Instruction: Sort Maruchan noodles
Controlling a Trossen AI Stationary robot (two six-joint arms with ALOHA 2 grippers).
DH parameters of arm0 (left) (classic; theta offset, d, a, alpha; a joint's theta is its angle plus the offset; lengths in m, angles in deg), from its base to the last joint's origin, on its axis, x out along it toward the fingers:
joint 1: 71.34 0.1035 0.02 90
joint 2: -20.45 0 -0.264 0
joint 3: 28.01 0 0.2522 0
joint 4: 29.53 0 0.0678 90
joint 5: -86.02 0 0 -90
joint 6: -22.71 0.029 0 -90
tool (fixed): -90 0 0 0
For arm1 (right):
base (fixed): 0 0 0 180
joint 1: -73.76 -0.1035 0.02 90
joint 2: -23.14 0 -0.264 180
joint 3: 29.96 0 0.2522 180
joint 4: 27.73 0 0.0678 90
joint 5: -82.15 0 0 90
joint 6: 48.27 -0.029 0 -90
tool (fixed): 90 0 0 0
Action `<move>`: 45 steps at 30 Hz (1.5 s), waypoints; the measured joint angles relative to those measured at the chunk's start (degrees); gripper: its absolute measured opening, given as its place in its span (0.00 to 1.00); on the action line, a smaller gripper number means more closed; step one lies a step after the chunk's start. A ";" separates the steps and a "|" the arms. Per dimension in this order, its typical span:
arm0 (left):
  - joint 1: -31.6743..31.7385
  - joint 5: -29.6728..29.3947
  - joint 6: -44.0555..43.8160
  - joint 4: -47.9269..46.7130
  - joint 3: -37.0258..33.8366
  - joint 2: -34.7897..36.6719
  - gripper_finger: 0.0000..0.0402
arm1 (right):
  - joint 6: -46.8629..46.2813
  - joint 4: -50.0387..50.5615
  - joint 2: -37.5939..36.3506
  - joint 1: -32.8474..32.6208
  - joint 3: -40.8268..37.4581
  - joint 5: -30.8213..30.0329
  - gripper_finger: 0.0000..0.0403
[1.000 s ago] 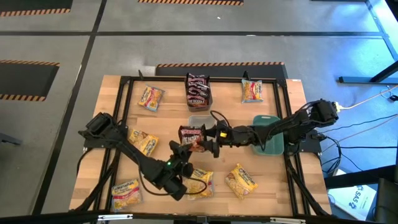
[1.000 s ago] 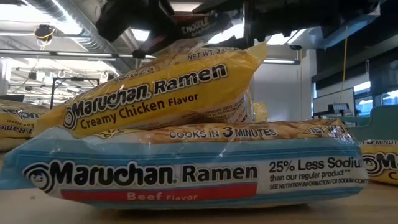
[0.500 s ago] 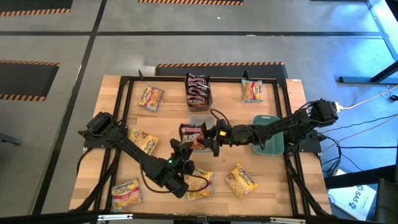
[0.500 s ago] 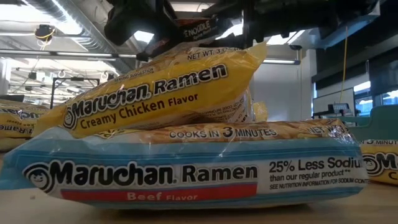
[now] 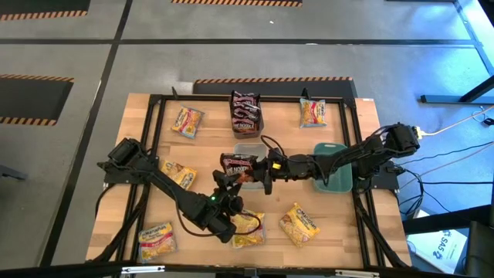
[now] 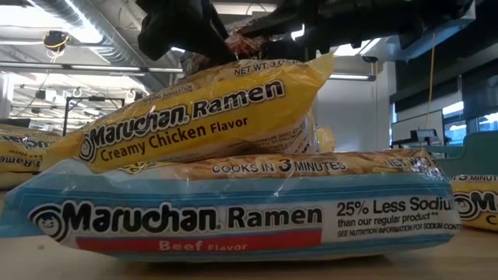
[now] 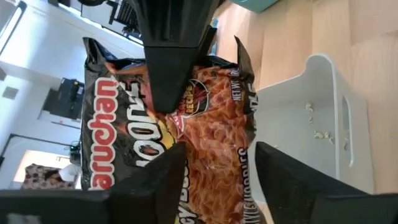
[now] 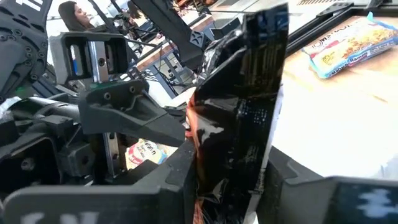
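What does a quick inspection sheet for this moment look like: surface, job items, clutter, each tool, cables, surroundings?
Surface: wooden table inside a black frame.
Job's things: dark packet held mid-table over the clear bin; yellow packets scattered; dark packets in the far bin.
Clutter: teal bin under the right arm.
Grippers: right tool shut on the dark packet; left tool open, its fingers either side of the same packet.
Cables: leads on the floor at the table's right side.
Surroundings: person beyond the table.
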 joint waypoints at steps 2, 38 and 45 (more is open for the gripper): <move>-0.56 0.00 -1.43 -1.15 0.27 0.00 0.50 | 0.66 -0.05 0.00 -0.02 0.00 -0.05 0.24; 21.44 47.19 3.90 6.12 -21.88 38.79 0.49 | 25.39 16.86 -13.33 12.41 0.02 5.72 0.23; 30.78 47.74 9.90 7.75 -22.04 37.68 0.57 | 33.43 17.50 -13.31 20.55 0.00 14.90 0.23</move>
